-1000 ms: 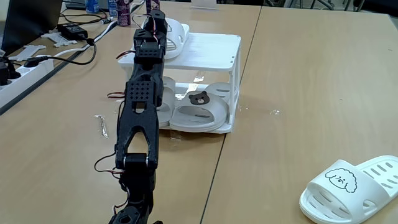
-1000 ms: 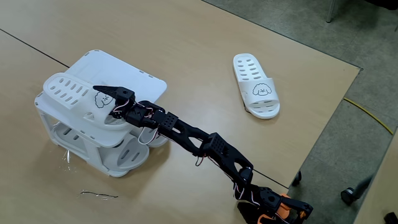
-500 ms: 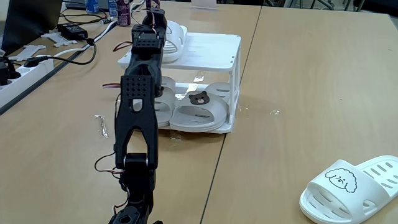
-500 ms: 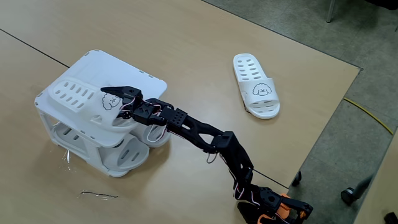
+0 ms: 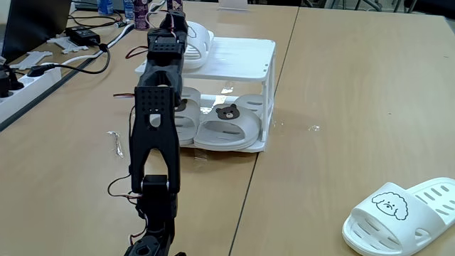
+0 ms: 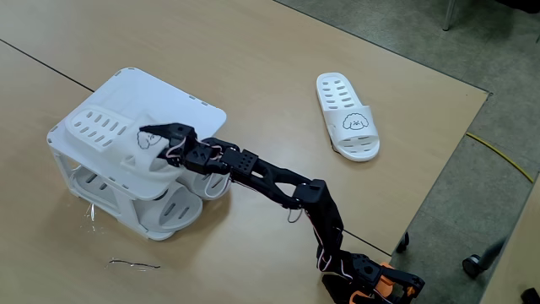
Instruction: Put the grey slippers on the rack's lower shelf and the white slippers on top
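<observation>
Slippers in grey are lying side by side on the lower shelf of the rack, the bear faces showing in one fixed view while the other fixed view is hiding them behind the posts. One white slipper is resting on the top, its long axis running along the rack's left edge in that view, dog-face strap toward the arm. The gripper is sitting over that strap; whether its jaws are clamping it cannot be told. The second white slipper is lying well apart on the wooden table, near its edge. Cables and a power strip are sitting at the left.
</observation>
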Controlling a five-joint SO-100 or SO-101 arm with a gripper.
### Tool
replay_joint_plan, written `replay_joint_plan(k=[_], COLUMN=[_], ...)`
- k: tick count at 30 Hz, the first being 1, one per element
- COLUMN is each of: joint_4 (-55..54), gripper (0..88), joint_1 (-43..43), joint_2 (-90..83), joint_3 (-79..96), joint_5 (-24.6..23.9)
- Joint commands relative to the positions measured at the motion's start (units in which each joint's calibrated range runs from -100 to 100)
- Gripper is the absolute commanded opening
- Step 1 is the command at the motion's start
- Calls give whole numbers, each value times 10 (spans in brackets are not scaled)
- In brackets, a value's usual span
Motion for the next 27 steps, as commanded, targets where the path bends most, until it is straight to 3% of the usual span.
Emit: replay_joint_plan(k=[1, 18, 23, 25, 27], joint_4=[0, -4, -12, -73, -202], gripper=[220, 213, 212, 212, 212], joint_1=[-3, 8, 109, 159, 187], joint_2=[-141, -485, -610, -658, -704], joint_3=[80, 388, 502, 609, 770], joint_5=[4, 4, 4, 4, 4])
